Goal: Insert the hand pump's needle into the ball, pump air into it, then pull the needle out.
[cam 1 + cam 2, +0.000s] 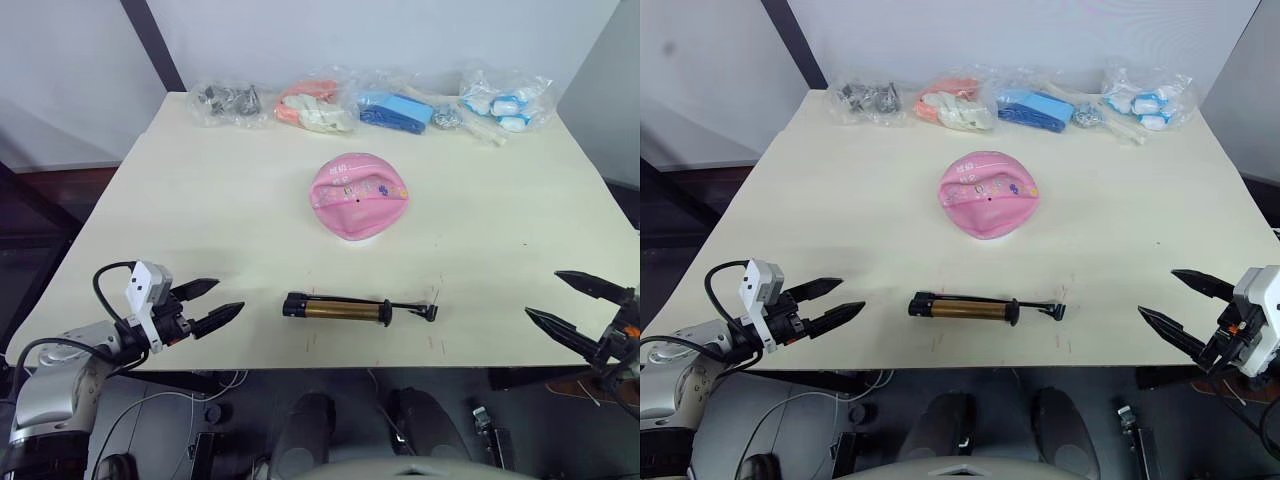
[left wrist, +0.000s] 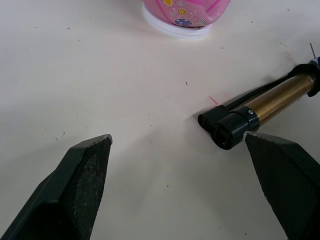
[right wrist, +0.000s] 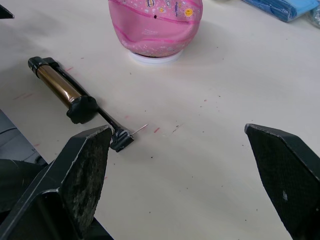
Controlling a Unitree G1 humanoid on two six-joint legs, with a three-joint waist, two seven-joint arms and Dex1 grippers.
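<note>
**Pump and ball at rest, both grippers spread wide**

Head view: ball (image 1: 359, 195) mid-table (image 1: 200, 220); hand pump (image 1: 345, 308) lies nearer, left gripper (image 1: 208, 304) and right gripper (image 1: 572, 308) apart from it.
Left wrist: pump's black end just beside one finger.
Right wrist: needle (image 3: 140, 129) on table, untouched.

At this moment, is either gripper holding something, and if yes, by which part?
Nothing is held. The left gripper and right gripper both have open jaws near the table's front edge. The hand pump lies free on the table.

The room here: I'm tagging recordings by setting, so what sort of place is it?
Probably a lab or test workspace: a plain cream table, a row of clear bags of sorted items along its far edge, and bare pale walls.
</note>
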